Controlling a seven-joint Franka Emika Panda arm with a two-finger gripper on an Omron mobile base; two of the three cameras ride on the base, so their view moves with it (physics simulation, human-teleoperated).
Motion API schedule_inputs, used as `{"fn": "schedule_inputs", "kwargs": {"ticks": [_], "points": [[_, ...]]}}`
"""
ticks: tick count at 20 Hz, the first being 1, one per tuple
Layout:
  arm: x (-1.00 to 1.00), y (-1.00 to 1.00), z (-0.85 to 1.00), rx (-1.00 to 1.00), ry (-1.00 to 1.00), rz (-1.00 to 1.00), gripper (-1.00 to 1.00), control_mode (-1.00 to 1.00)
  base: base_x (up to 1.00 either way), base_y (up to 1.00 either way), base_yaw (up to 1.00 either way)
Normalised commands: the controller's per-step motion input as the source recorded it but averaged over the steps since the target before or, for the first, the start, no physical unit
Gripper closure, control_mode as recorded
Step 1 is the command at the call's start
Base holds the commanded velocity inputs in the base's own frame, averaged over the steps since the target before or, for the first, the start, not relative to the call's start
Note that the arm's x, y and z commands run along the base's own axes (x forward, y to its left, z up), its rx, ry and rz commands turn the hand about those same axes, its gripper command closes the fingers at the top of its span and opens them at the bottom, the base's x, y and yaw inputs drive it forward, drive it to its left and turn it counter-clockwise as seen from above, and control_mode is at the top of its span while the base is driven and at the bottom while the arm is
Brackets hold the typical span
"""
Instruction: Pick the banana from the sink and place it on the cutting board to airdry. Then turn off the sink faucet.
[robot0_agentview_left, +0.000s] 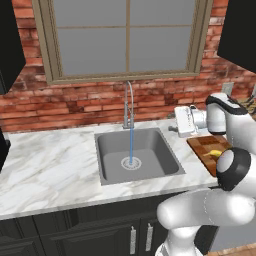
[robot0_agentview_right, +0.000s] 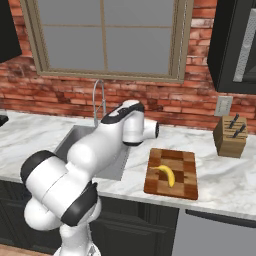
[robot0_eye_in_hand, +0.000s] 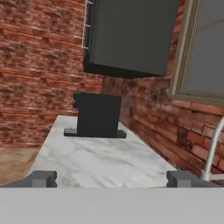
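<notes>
The small yellow banana (robot0_agentview_right: 167, 175) lies on the reddish-brown checkered cutting board (robot0_agentview_right: 187, 172), right of the sink (robot0_agentview_right: 69, 143). In the left base view the banana (robot0_agentview_left: 215, 153) and the board (robot0_agentview_left: 202, 146) show partly behind my arm. My gripper (robot0_agentview_left: 176, 123) hovers above the counter between the sink (robot0_agentview_left: 108, 146) and the board, level and pointing left. In the hand view its fingertips (robot0_eye_in_hand: 42, 178) stand wide apart, and the gripper (robot0_eye_in_hand: 113, 179) is open and holds nothing. Water still runs from the gooseneck sink faucet (robot0_agentview_left: 129, 105) into the basin. The faucet (robot0_eye_in_hand: 213, 153) stands just ahead to the gripper's right.
A tan knife block (robot0_agentview_right: 230, 135) stands on the counter right of the board. A dark appliance (robot0_eye_in_hand: 98, 114) sits at the counter's far left end under a dark wall cabinet (robot0_eye_in_hand: 131, 35). Brick wall and a window (robot0_agentview_left: 127, 35) rise behind the sink.
</notes>
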Motion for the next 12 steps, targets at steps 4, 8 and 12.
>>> {"fn": "schedule_inputs", "kwargs": {"ticks": [4, 8, 12], "points": [[0.14, 0.05, -0.11, 0.05, 0.05, 0.16, -1.00, -1.00, 0.00, 0.00, 0.00], [0.25, 0.14, -0.16, 0.02, 0.01, 0.13, -1.00, -1.00, 0.00, 0.00, 0.00], [0.45, 0.04, -0.19, 0.05, 0.02, 0.14, -1.00, -1.00, 0.00, 0.00, 0.00]]}}
